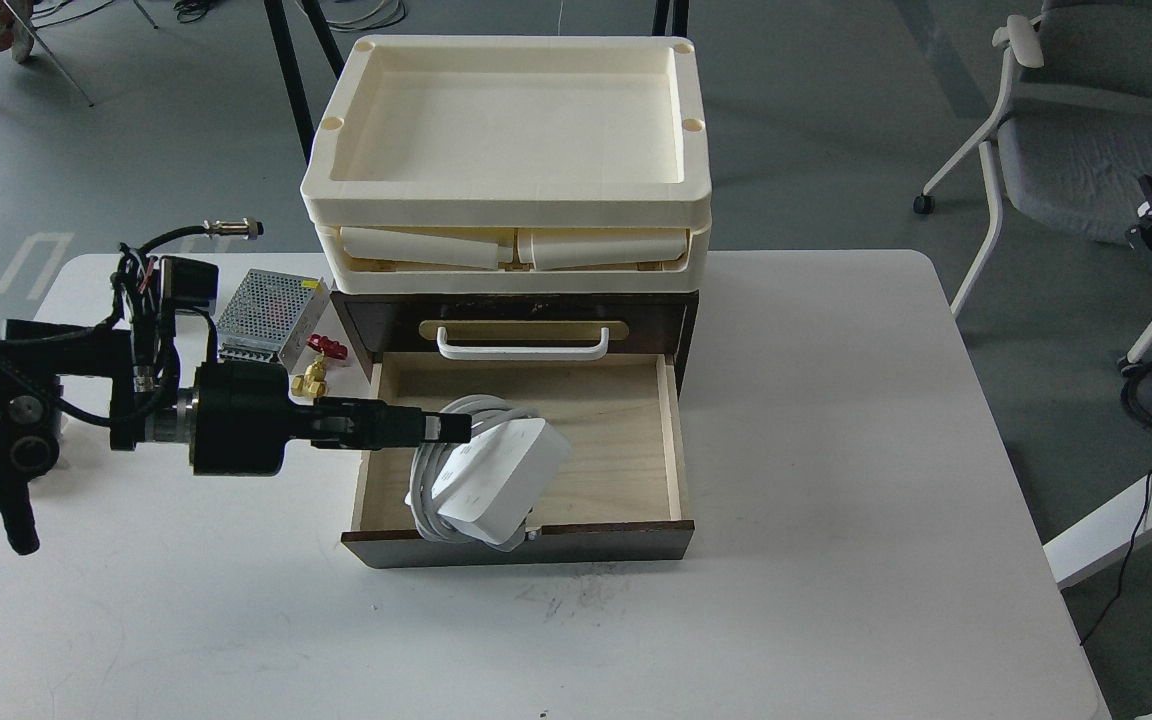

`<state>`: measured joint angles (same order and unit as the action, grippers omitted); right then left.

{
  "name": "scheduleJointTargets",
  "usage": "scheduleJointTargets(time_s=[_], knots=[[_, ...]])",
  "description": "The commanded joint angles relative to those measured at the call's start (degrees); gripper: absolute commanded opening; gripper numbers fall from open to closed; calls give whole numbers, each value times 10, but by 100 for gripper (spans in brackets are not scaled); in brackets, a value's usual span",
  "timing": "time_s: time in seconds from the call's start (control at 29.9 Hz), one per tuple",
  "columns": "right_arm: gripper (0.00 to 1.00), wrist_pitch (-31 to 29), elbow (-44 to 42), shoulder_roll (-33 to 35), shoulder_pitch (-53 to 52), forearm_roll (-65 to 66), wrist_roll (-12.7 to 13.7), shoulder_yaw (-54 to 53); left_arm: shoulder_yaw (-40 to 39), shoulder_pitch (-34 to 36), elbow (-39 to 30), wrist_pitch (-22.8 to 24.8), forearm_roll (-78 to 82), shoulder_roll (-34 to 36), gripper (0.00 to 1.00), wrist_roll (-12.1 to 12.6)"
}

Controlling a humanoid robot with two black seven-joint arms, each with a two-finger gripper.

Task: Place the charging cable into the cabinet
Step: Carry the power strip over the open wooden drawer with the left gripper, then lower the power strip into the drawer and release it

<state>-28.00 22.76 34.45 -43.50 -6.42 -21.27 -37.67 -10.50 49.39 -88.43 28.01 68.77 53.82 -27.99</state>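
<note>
here, charging cable (tilted) long axis diagonal, in cabinet

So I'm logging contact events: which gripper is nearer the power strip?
Left. The left gripper reaches in from the left and meets the power strip at its upper left, over the open drawer. The right gripper is just in view at the far right edge.

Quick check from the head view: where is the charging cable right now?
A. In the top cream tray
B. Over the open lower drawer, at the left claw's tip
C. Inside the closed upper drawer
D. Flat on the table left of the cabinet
B: the charging cable sits tilted over the pale interior of the cabinet's open lower drawer, with the left claw reaching in against its upper left edge.
</note>
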Motion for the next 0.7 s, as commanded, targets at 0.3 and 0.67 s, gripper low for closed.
scheduleJointTargets(time_s=[0.3,0.67], knots=[[100,0,-1,4,6,-1,0,0,-3,-29,156,0,-36,-93,0,0],[100,0,0,1,7,-1,0,0,-4,-47,252,0,-46,-131,0,0]])
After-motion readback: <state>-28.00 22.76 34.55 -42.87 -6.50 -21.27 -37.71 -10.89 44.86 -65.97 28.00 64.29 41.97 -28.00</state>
